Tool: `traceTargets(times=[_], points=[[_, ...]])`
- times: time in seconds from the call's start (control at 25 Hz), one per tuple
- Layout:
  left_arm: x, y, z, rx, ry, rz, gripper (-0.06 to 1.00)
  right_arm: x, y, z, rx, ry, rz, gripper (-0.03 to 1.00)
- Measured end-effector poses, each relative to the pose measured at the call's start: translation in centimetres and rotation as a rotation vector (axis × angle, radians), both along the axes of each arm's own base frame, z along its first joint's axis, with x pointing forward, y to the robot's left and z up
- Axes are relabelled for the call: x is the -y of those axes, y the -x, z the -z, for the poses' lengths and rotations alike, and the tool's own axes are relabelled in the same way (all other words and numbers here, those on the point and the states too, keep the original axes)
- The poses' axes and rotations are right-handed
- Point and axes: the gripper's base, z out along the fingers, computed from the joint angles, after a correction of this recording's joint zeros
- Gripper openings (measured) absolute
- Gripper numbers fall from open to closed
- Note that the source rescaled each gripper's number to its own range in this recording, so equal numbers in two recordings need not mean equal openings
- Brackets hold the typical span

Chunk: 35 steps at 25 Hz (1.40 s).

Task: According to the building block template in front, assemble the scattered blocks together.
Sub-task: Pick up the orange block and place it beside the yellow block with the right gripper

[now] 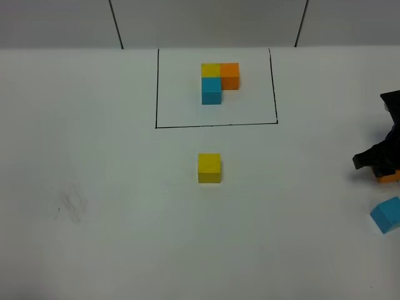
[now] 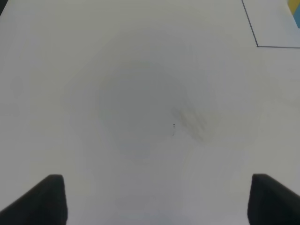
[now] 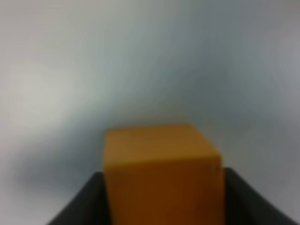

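Across the white table (image 1: pixel 94 206) a thin black rectangle (image 1: pixel 156 94) is drawn at the far middle. The template (image 1: pixel 219 81) sits inside it: yellow, orange and blue cubes joined in an L. At the right edge the right gripper (image 1: pixel 382 167) is low over the table, its fingers clamped on the orange cube (image 3: pixel 161 178). The left gripper (image 2: pixel 157 201) hangs over bare table, fingers wide apart. A loose yellow cube (image 1: pixel 209 168) lies near the middle, in front of the rectangle. A loose blue cube (image 1: pixel 387 214) lies turned askew near the orange one.
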Motion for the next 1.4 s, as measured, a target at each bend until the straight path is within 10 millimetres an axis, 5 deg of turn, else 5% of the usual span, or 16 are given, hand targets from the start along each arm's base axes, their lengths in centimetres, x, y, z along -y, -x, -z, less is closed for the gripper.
traceTargets(times=[0.28,0.64,1.08,1.4], points=[[0.0,0.0,0.0,0.000,0.000,0.000,0.66,-2.0,0.0,-1.7,0.027,0.035,-0.177,0.23],[0.0,0.0,0.0,0.000,-0.001,0.001,0.66,-11.9,-2.1,-6.2,0.052,0.122,-0.763,0.23],[0.0,0.0,0.0,0.000,-0.001,0.001,0.66,-21.1,-3.6,-4.2,-0.034,0.151,-1.143,0.23],[0.0,0.0,0.0,0.000,-0.001,0.001,0.66,-23.7,-2.4,-4.4,-0.018,0.112,-1.280,0.23]])
